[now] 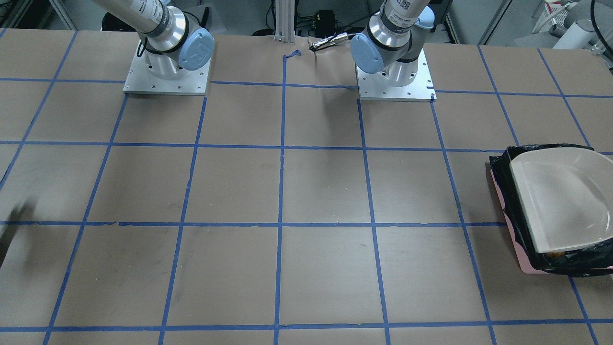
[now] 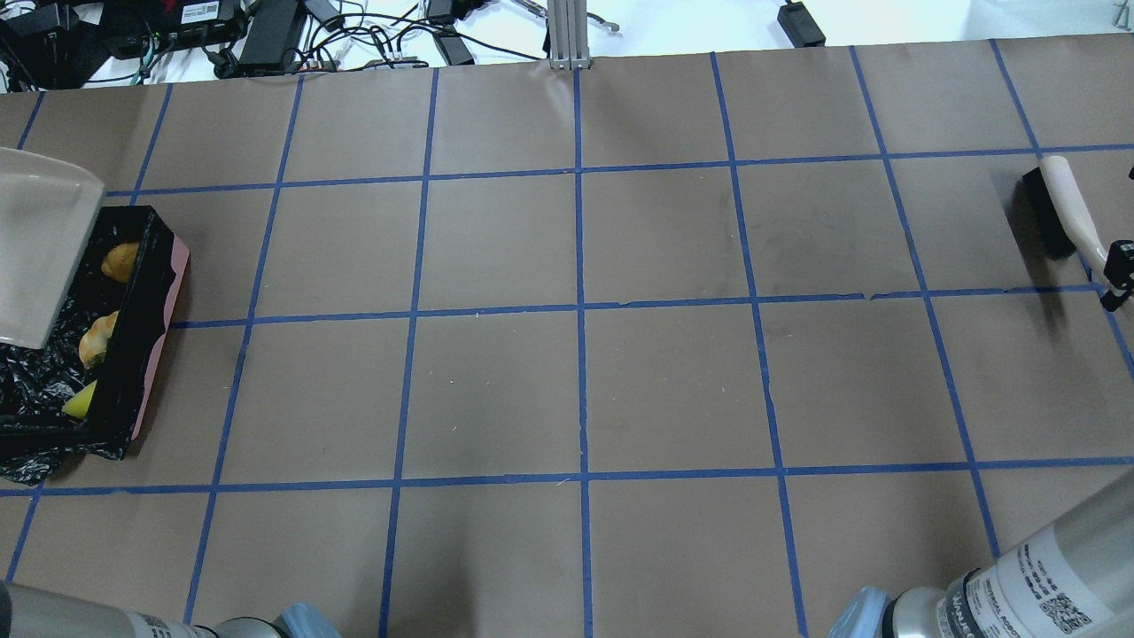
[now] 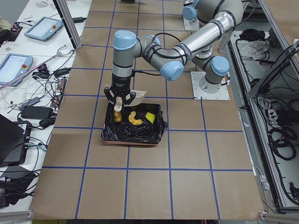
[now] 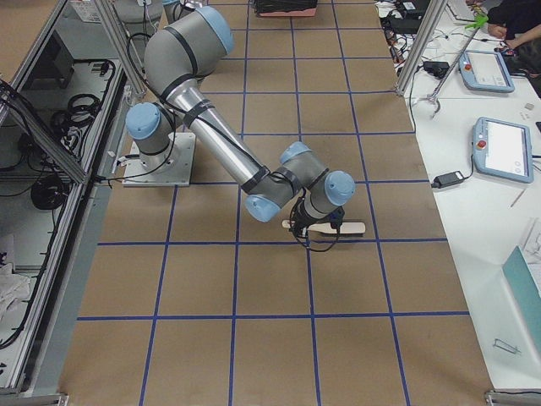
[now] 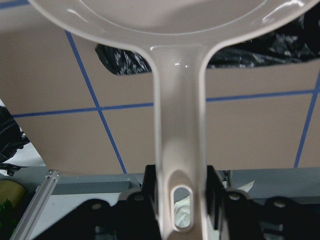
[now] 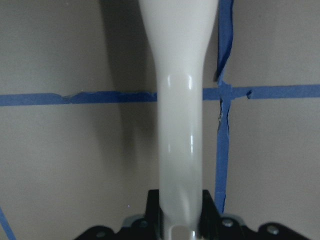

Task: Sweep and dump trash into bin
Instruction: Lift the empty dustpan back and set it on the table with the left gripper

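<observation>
Lying inside the bin point(image 2: 161, 337), on its black bag, at the table's left end: a potato lump point(image 2: 120, 260), a fruit slice point(image 2: 97, 338), a sponge piece point(image 2: 80, 403). Hanging tilted over that bin, a dustpan point(image 2: 40, 239), handle pinched narrowly in the left gripper point(image 5: 181, 185). Far off at the right end, being let go by the right gripper point(image 6: 180, 207): a brush point(image 2: 1059, 208).
</observation>
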Controlling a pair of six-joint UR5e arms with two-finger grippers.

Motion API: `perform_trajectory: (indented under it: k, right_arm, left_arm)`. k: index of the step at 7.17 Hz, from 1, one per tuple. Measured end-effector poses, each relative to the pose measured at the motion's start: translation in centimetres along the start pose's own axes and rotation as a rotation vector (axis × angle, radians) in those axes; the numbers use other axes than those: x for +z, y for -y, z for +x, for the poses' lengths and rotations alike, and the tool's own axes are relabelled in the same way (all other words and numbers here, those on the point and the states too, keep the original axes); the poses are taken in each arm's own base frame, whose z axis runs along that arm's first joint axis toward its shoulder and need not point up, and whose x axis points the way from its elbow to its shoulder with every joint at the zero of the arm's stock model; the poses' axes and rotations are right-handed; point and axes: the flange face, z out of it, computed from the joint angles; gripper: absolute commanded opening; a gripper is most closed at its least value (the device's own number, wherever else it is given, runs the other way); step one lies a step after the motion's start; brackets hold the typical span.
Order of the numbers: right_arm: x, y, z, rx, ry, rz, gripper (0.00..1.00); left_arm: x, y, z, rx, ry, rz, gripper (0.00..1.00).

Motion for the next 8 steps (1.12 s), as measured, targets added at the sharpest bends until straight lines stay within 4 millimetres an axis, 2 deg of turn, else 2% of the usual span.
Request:
perform_trajectory:
  k: [3, 4, 6, 7, 8]
  right_arm:
    - [-0.1, 0.0, 0.0, 0.002, -0.002, 0.001, 0.8]
    - [-0.2, -0.1, 0.0, 0.002, -0.004, 0.002, 0.82]
    - [-0.8, -0.5, 0.1, 0.002, -0.025, -0.007, 0.97]
    - [-2.2, -1.1, -0.1, 0.005, -0.044, 0.006, 1.0]
    - [-4.6, -2.0, -0.8, 0.008, -0.069, 0.037, 1.0]
  left_arm:
    - [2.9, 9.5, -4.6, -0.053, -0.045, 0.229, 0.0]
    - [4.2, 12.9, -6.2, -0.073, -0.066, 0.288, 0.0]
    - [7.6, 19.8, -9.3, -0.095, -0.126, 0.345, 0.0]
    - [9.2, 22.6, -10.7, -0.105, -0.14, 0.347, 0.0]
    - [11.2, 24.7, -11.9, -0.108, -0.136, 0.34, 0.0]
